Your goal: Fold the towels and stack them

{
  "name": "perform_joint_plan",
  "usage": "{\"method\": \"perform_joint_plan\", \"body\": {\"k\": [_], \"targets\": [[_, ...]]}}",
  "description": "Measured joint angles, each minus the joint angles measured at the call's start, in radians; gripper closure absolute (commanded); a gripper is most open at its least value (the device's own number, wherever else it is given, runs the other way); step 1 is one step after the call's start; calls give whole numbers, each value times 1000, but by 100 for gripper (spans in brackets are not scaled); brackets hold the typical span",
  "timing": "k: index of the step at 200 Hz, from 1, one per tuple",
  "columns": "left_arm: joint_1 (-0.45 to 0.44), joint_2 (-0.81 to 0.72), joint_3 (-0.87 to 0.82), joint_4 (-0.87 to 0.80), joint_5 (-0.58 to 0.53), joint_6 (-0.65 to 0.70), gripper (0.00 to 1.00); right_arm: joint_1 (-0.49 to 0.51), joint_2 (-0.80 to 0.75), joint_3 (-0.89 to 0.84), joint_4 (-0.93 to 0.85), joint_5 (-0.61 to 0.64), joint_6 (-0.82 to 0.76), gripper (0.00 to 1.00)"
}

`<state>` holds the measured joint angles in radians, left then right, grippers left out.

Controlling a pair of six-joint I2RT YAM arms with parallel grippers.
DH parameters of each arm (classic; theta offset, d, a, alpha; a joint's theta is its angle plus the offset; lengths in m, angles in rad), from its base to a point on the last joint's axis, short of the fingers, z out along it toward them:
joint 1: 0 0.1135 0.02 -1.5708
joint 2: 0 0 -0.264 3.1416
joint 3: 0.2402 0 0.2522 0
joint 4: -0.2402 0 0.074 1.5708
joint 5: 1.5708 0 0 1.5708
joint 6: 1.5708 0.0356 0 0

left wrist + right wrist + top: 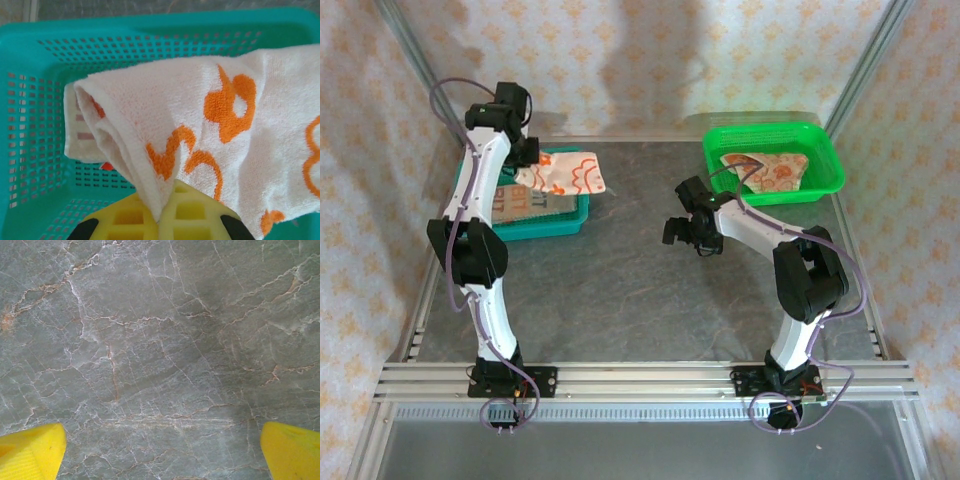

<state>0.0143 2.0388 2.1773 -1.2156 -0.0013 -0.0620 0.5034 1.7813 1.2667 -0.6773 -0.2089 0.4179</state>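
Observation:
My left gripper [528, 160] is shut on a towel [566, 172], cream with orange prints, and holds it over the teal basket [552, 226]. In the left wrist view a fold of this towel [200, 115] is pinched between my yellow fingers [195, 212], and the rest drapes over the teal basket [45, 100]. Another towel [523, 204] lies in the teal basket beneath. A further towel [772, 172] lies crumpled in the green basket [825, 165]. My right gripper [682, 213] hangs open over the table's middle. Its yellow fingertips [31, 450] stand wide apart over bare marble.
The grey marble tabletop [620, 280] lies between the two baskets. Metal frame posts and patterned walls close in the back and sides. An aluminium rail [640, 378] runs along the near edge at the arm bases.

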Motion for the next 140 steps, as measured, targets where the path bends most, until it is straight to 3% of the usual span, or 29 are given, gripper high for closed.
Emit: {"method": "perform_joint_plan", "body": {"k": [40,140], "targets": [[-1,1,-144,116,-34,28,100,0,0,23,-16,3,-3,1],[8,116,-131,226,-68,66,100,0,0,29,-34,4,-3,1]]}}
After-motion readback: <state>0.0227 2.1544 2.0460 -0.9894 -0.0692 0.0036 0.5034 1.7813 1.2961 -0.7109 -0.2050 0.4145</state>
